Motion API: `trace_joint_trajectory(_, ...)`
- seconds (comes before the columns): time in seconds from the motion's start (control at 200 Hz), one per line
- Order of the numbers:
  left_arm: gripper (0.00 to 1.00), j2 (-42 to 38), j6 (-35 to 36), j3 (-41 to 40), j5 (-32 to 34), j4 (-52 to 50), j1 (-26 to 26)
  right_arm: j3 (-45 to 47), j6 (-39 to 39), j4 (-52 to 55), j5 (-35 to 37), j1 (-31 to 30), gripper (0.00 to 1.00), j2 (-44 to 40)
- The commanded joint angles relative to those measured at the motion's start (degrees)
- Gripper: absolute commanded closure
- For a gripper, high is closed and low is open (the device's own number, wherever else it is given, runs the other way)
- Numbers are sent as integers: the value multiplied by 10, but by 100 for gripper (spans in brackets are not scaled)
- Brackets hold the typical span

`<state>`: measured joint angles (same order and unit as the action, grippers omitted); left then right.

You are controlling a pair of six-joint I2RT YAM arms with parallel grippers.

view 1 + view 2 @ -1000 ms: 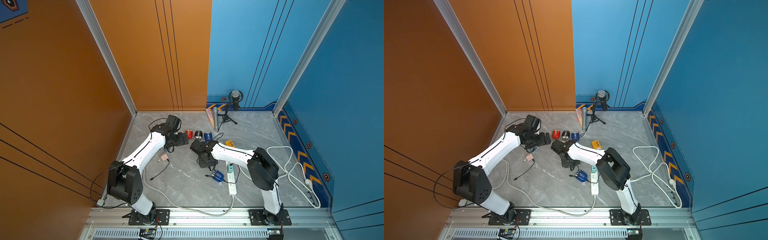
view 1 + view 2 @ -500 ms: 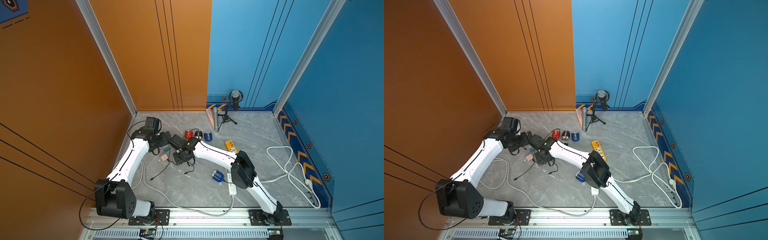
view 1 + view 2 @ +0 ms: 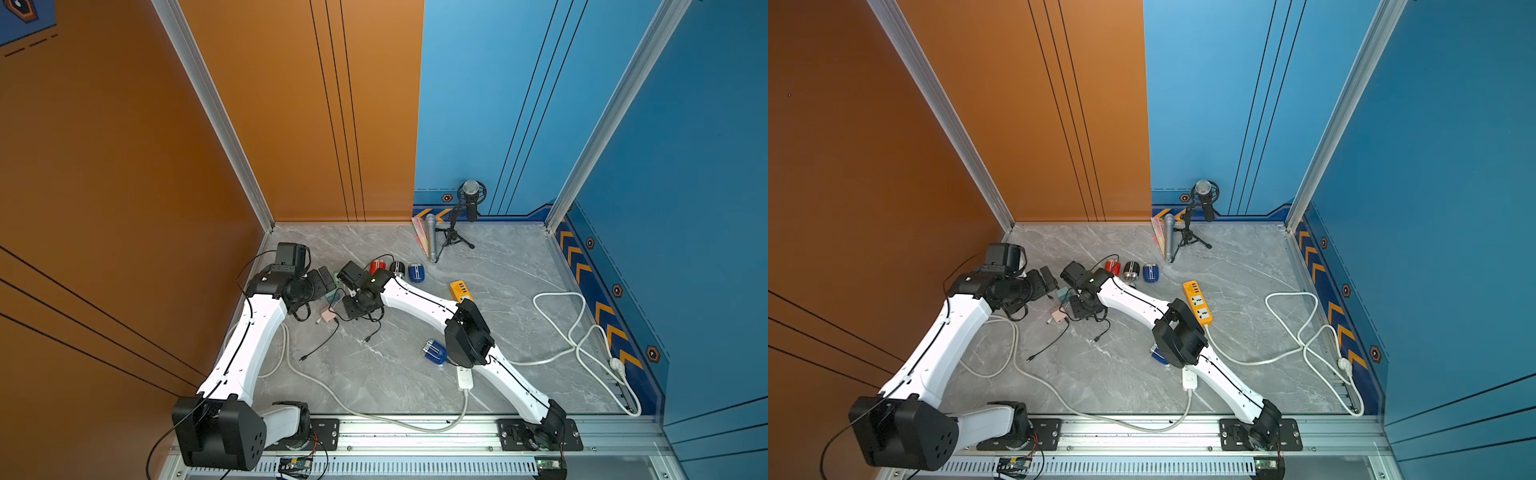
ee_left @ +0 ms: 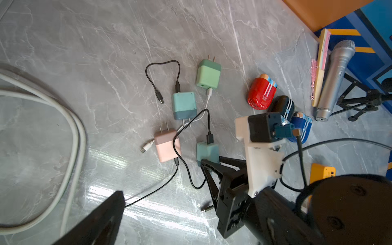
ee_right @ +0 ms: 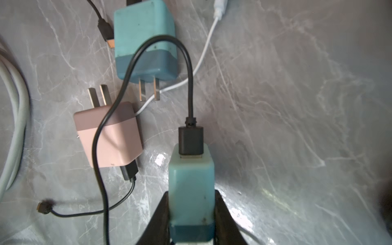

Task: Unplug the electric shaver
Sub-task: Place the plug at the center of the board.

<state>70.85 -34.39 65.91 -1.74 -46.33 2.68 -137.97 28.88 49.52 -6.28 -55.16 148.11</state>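
Note:
In the right wrist view my right gripper [image 5: 192, 197] is shut on a teal charger [image 5: 191, 180], low over the floor. A black USB cable [image 5: 191, 135] is plugged into its end. In the left wrist view that cable loops round to a loose connector [image 4: 206, 209] on the floor. A red electric shaver [image 3: 377, 266], a black one [image 3: 397, 268] and a blue one [image 3: 416, 272] stand in a row behind the right gripper [image 3: 356, 309]. Another blue shaver [image 3: 434, 352] lies beside the white power strip [image 3: 464, 376]. My left gripper [image 3: 326, 279] is open and empty, just left of the chargers.
A pink charger [image 4: 167, 146], a teal-and-blue one [image 4: 184, 105] and a green one [image 4: 209, 74] lie with cables beside the held charger. An orange power strip [image 3: 460, 290], a silver microphone [image 3: 432, 237], a tripod microphone [image 3: 470, 199] and white cords [image 3: 573, 328] are also on the floor.
My right arm has swung left, carrying the teal charger from near the middle of the floor to the cluster of chargers. My left arm has drawn back toward the left wall.

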Motion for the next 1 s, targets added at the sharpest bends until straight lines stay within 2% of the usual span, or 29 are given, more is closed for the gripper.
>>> trace_joint_trajectory(0.0,1,-11,-11,-6,0,-5,-5,-16,-2,23,-14,-10,83,30)
trace_joint_trajectory(0.18,1,-20,-17,-16,-3,-5,-4,-25,-2,21,-27,-12,79,43)
trace_joint_trajectory(0.295,1,-26,-20,-22,-5,-5,-3,-28,-2,21,-29,-11,71,41)
trace_joint_trajectory(0.425,1,-33,-22,-26,-8,-4,-3,-28,-13,21,-36,-9,54,32)
trace_joint_trajectory(0.565,2,-41,-23,-28,-11,-5,-2,-28,-16,21,-50,-3,46,20)
trace_joint_trajectory(0.771,3,-53,-29,-28,-9,-5,11,-27,-19,20,-57,6,40,-9)
trace_joint_trajectory(0.896,5,-57,-28,-13,5,-5,41,-6,-32,21,-38,22,38,-47)
trace_joint_trajectory(0.996,5,-55,-34,-1,16,-5,64,21,-36,20,-50,42,36,-81)
